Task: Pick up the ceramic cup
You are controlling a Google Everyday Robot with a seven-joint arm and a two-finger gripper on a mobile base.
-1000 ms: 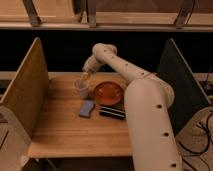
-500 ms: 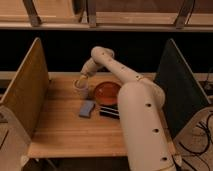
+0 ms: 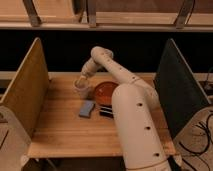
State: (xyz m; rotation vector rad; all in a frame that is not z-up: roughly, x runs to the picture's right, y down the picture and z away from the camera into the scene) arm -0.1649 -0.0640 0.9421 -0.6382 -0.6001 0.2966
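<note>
The ceramic cup [image 3: 81,89] is a small off-white cylinder standing on the wooden table [image 3: 65,125], left of the orange-red bowl [image 3: 106,92]. My white arm reaches from the front right, over the bowl, then bends down to the cup. My gripper [image 3: 81,79] is right at the cup's mouth, at or just above its rim. The gripper hides part of the cup's top.
A blue-grey sponge [image 3: 87,108] lies in front of the cup. A dark flat object [image 3: 106,112] lies beside the sponge, partly behind my arm. A tan panel [image 3: 25,90] walls the left side and a dark green panel [image 3: 176,85] the right.
The gripper has moved down from just above the cup onto it. The arm's elbow has shifted left with it. The cup, bowl and sponge have not moved.
</note>
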